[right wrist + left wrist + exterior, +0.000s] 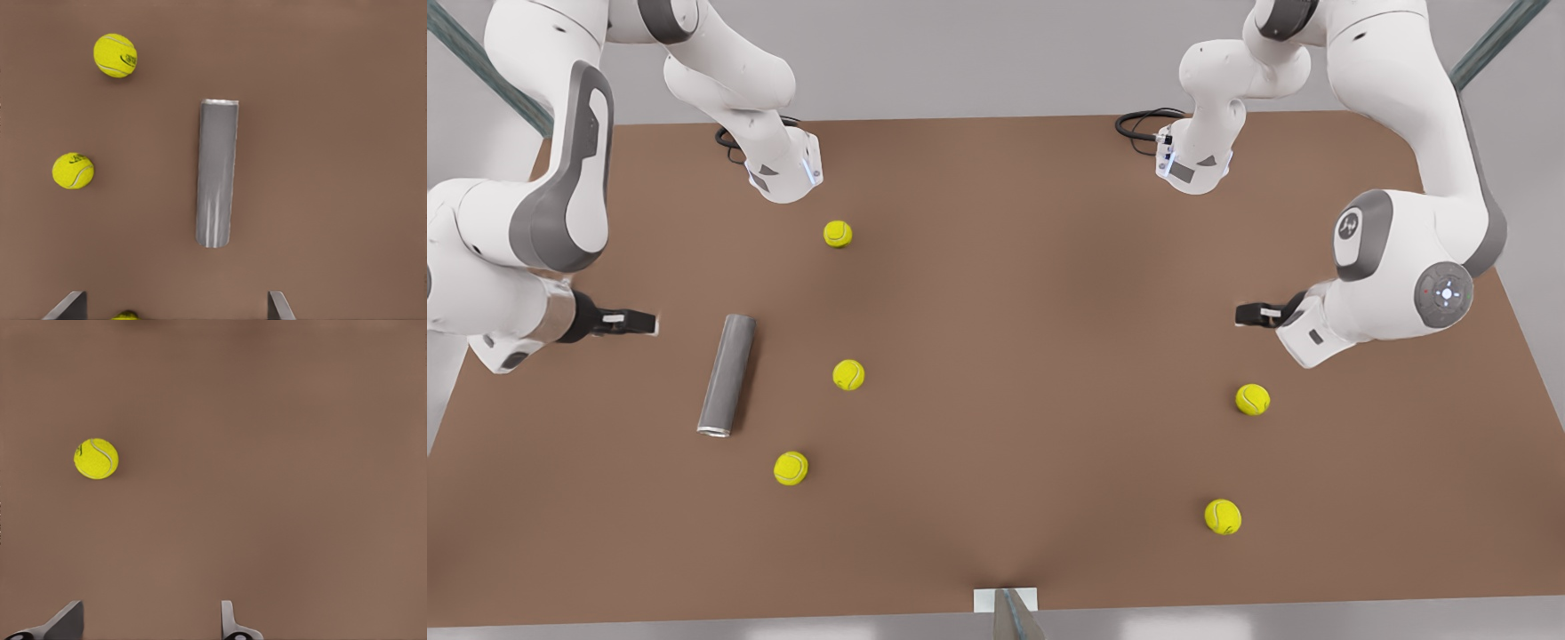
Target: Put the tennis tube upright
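My right hand (636, 322) hangs over the desk (1032, 373) at the front view's left, fingers spread wide, holding nothing. The tube (727, 374) lies flat on its side just beside it, not touching, silver-rimmed end toward the near edge. From my right wrist the tube (217, 173) sits between my fingertips (67, 305), well below them. Three balls lie near the tube: one (848, 374) beside its middle, one (791, 468) past its rimmed end, one (837, 233) farther back.

My left hand (1249, 314) waits at the front view's right, fingers (230, 623) parted, empty, with a ball (96, 458) beneath; probably the one at (1252, 399). Another ball (1222, 516) lies nearer the front edge.
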Robot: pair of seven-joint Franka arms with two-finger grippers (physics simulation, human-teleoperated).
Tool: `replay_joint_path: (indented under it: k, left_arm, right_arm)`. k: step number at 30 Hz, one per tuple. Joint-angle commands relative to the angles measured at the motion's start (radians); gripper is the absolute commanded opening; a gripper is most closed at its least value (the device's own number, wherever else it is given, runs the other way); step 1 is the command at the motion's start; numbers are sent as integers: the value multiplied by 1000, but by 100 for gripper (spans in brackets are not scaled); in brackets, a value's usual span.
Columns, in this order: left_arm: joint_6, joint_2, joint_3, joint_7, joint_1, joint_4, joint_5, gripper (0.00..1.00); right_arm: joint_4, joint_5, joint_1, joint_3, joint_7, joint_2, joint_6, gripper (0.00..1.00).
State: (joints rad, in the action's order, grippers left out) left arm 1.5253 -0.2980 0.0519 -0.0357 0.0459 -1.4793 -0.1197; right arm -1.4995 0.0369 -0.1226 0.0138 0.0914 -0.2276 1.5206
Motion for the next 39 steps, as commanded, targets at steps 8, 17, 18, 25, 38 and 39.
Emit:
replay_joint_path:
  k: [8,17,18,25,38,39]
  left_arm:
    - [179,10,3,-18,0,-42,11,100]
    - [179,-1,3,-6,0,-35,12,100]
    - [179,-3,5,-6,0,-35,12,100]
    - [197,0,9,3,0,-29,3,100]
    - [145,28,6,20,2,-32,14,100]
    - [145,28,9,22,2,-32,15,100]
  right_arm:
    - [1,1,0,0,82,-6,190,100]
    - [-323,-9,-14,-2,79,4,561,100]
    - [-323,-8,-5,12,50,-7,572,100]
    - [-387,-25,107,18,-219,-111,684,100]
    - [-582,-74,57,-28,-228,-217,892,100]
    - [-599,-72,60,-28,-228,-220,891,100]
